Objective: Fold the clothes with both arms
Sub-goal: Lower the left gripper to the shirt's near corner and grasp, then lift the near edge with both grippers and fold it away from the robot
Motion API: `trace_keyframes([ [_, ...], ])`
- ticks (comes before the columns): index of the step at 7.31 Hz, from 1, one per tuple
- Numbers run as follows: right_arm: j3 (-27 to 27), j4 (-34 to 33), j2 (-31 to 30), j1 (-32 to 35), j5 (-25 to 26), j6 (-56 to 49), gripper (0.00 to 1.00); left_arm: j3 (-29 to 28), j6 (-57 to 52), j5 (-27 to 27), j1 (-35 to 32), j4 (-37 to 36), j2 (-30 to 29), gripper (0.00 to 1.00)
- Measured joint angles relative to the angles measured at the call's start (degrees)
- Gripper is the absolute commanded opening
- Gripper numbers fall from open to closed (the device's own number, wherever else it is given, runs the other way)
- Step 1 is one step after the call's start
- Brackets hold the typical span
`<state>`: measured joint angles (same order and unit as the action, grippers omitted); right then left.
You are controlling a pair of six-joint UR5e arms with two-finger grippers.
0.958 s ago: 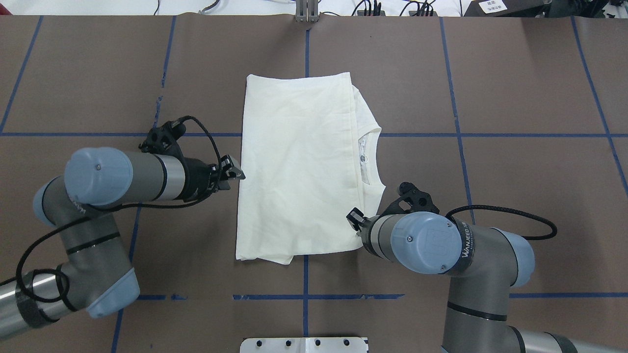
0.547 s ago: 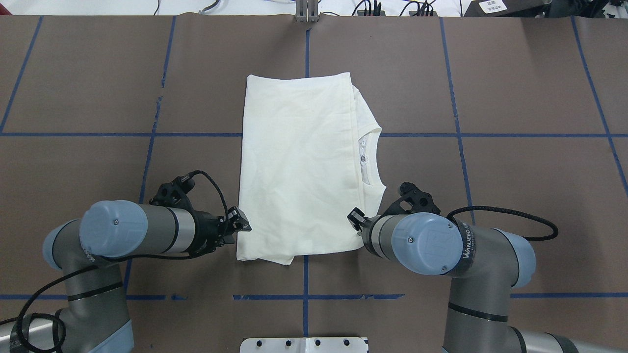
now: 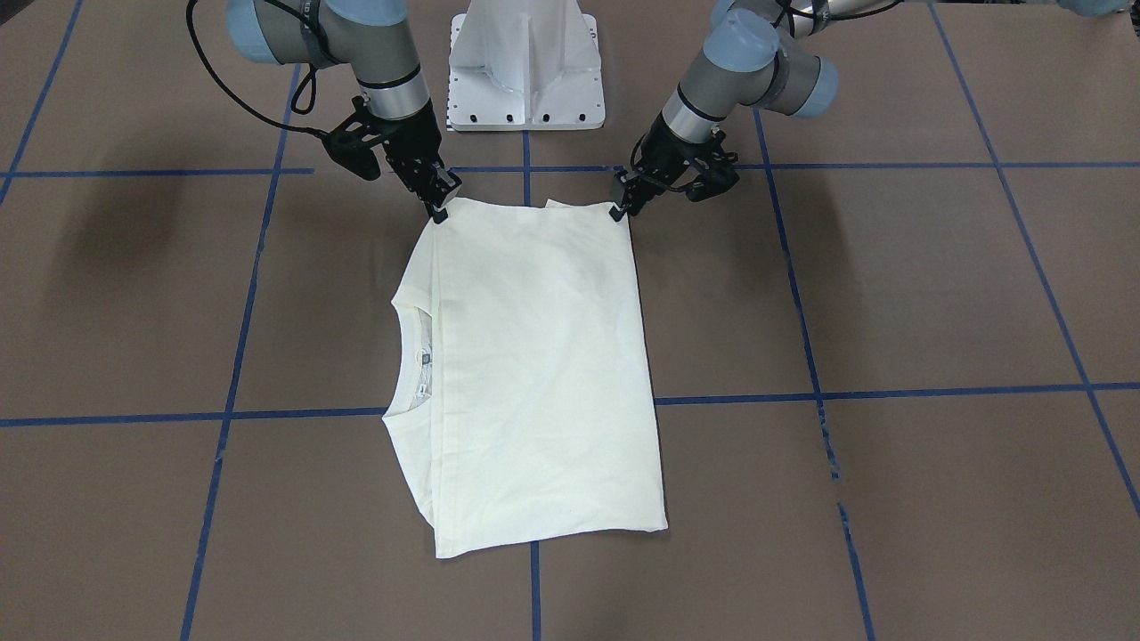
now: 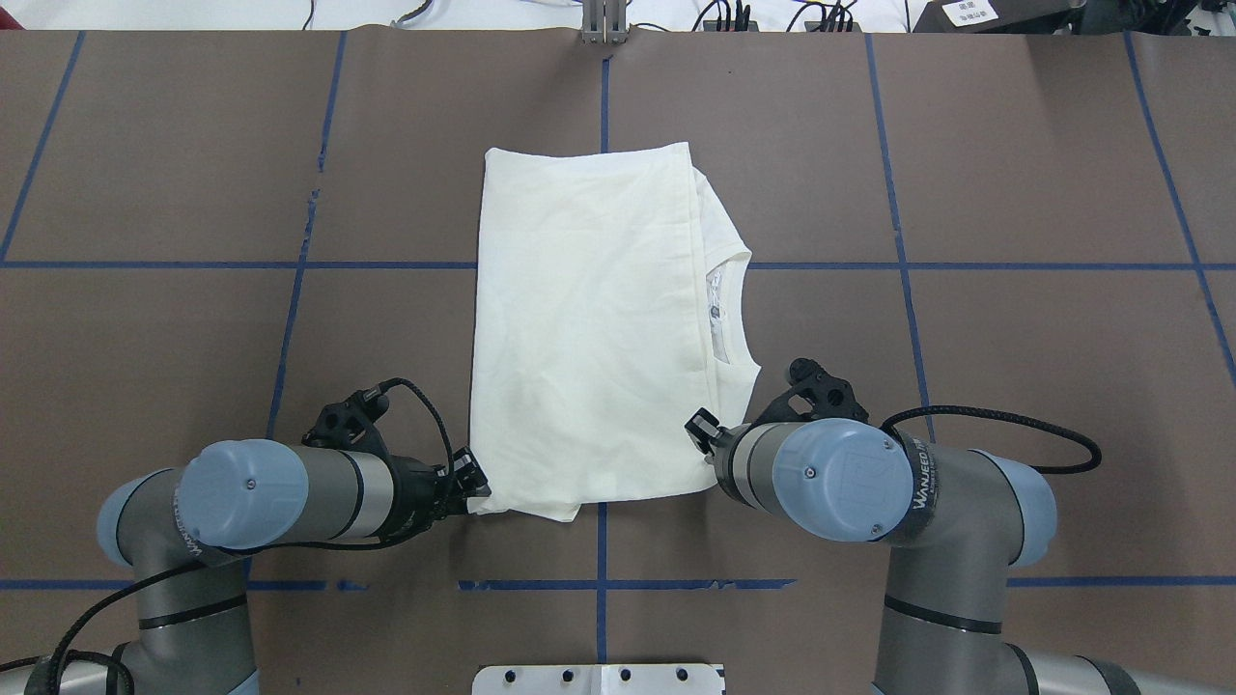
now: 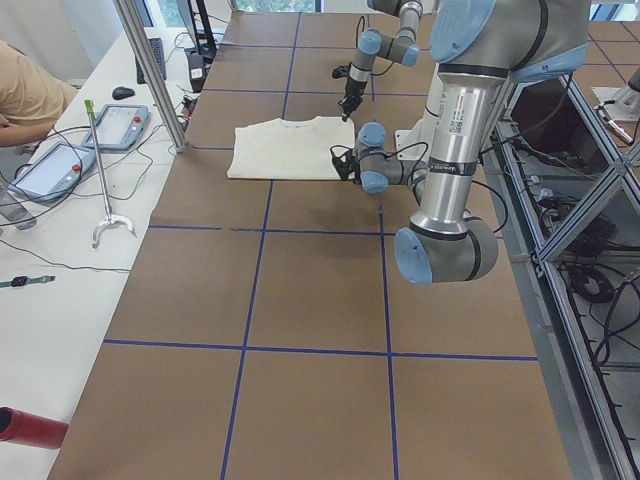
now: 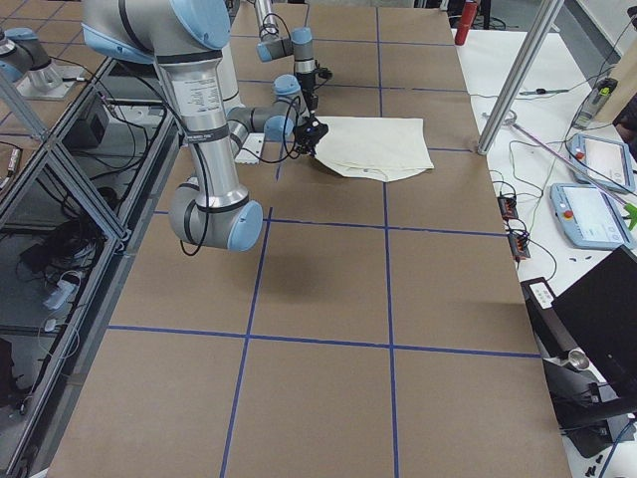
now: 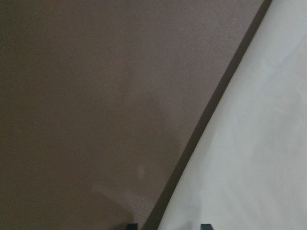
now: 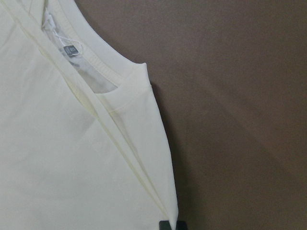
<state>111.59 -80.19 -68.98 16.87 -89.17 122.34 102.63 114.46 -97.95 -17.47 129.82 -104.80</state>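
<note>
Two claws sit at the near edge of the folded T-shirt (image 4: 589, 328), on the robot's side. The T-shirt lies flat at the middle of the table (image 4: 1014, 174), collar (image 4: 736, 309) to the right. You see the right claw (image 4: 697, 430) pinching the near right corner. The left claw (image 4: 473, 487) is spread, straddling the cloth's edge at the near left corner.

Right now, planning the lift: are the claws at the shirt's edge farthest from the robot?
No, left claw and right claw sit at the shirt's robot-side corners.
</note>
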Motion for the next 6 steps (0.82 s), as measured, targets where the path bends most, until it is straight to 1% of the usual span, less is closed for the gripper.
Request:
trace_keyframes([
  [1,0.0,0.0,0.1,0.0,-0.1,0.0,0.00,-0.1,0.9,0.0,0.2,0.0,0.0,0.00],
  [4,0.5,0.0,0.1,-0.2,0.1,0.0,0.00,0.5,1.9,0.0,0.3,0.0,0.2,0.00],
  [5,1.5,-0.1,0.0,-0.9,0.1,0.1,0.00,1.9,1.9,-0.1,0.3,0.0,0.9,0.00],
  [6,4.0,-0.3,-1.1,-2.5,0.2,0.1,0.00,4.7,1.9,-0.7,0.3,0.0,2.6,0.00],
])
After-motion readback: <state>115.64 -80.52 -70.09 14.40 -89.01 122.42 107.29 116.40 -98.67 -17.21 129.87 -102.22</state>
